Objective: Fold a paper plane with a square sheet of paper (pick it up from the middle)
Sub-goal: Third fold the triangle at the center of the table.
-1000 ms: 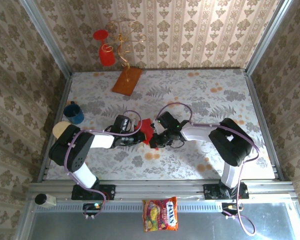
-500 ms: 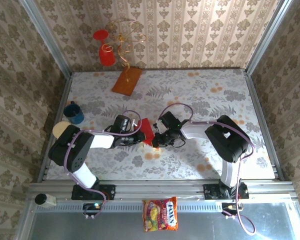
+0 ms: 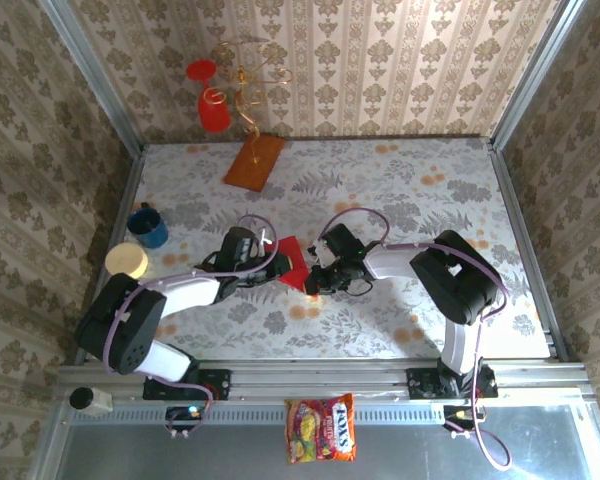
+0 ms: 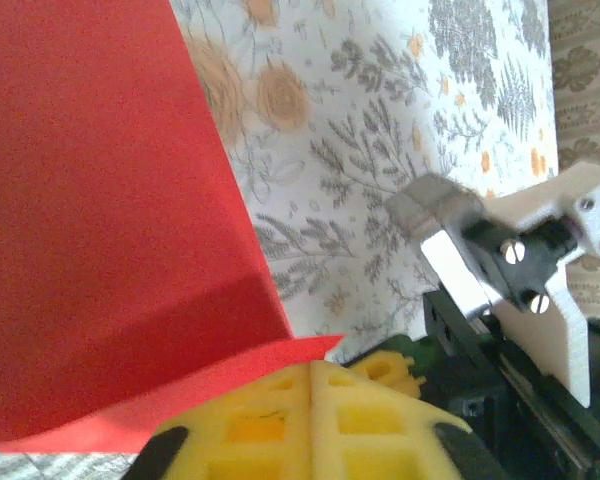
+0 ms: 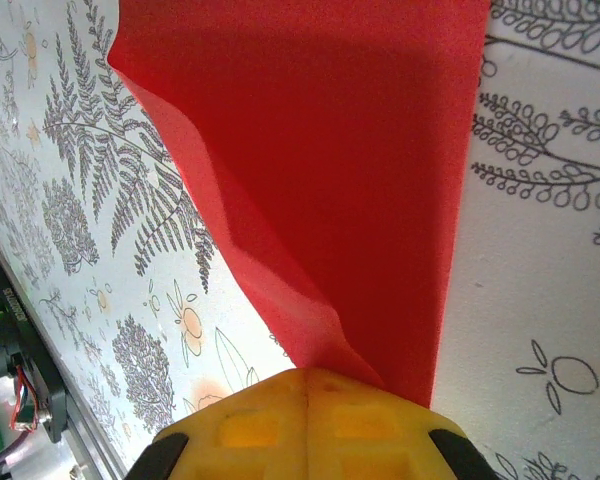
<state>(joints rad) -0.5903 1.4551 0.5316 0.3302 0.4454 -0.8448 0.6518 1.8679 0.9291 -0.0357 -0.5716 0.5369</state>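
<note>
Broadly, the top view is taken up by a table (image 3: 410, 190) with a grey leaf-and-flower cover, reaching from the patterned back wall down to a metal rail at the lower edge. Two arms are seen rising from that rail: the left arm (image 3: 130, 320) at the lower left and the right arm (image 3: 450, 280) at the lower right, both bent inward toward the middle of the frame.

A colourful candy bag (image 3: 321, 428) is seen below the rail, at the bottom centre. An orange-brown board (image 3: 254, 162) is laid near the back edge of the table, upper left of centre. Above it, against the wall, a red goblet (image 3: 211, 100) is seen beside a thin gold wire stand (image 3: 248, 85).

A red sheet of paper (image 3: 294, 262) is held just left of centre, between the two arms. It is below the left gripper (image 3: 270, 268) and clamped from the right by the right gripper (image 3: 315, 277). In the right wrist view the yellow pads are pressed together on one edge of the sheet. In the right wrist view the paper is seen curving up off the table toward the pads.

A blue cup (image 3: 148, 226) is set at the left edge of the table, and a pale yellow round object (image 3: 127, 261) is seen just below it.
</note>
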